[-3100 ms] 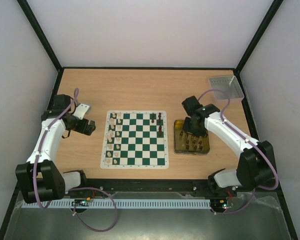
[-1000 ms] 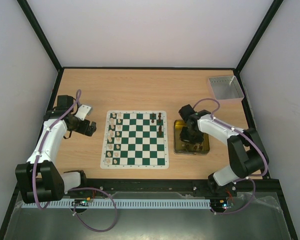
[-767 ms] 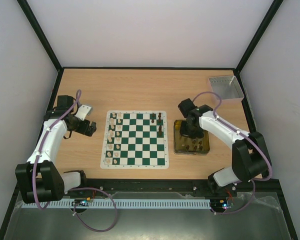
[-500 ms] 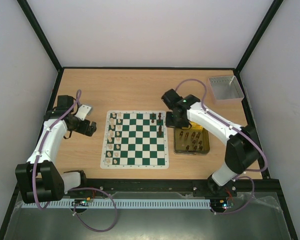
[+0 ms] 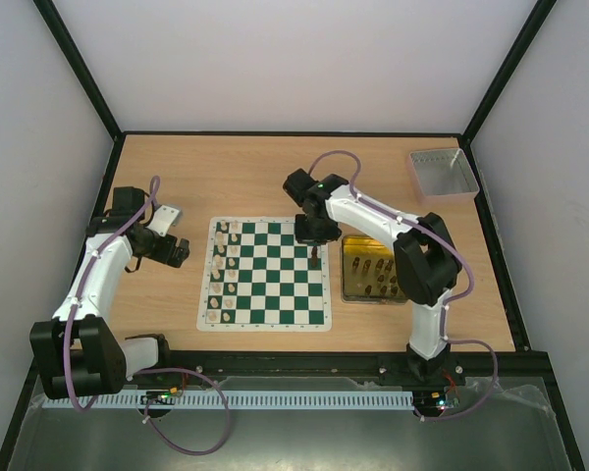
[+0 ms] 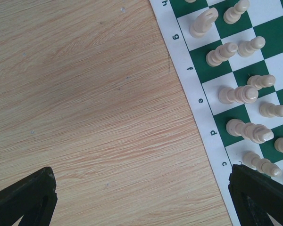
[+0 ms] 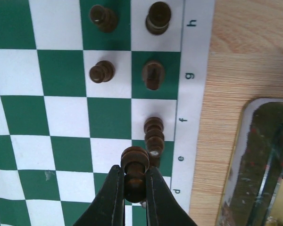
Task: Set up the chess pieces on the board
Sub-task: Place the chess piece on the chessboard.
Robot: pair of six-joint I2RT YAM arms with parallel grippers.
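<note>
Right tool: clamped under head of dark brown turned chess piece, so it hangs upright | over green-and-white checkered mat board, mid-table, right-side column, just beside standing dark piece | squares toward table's near edge free | left tool: wide open, empty, beside cream pieces.
</note>
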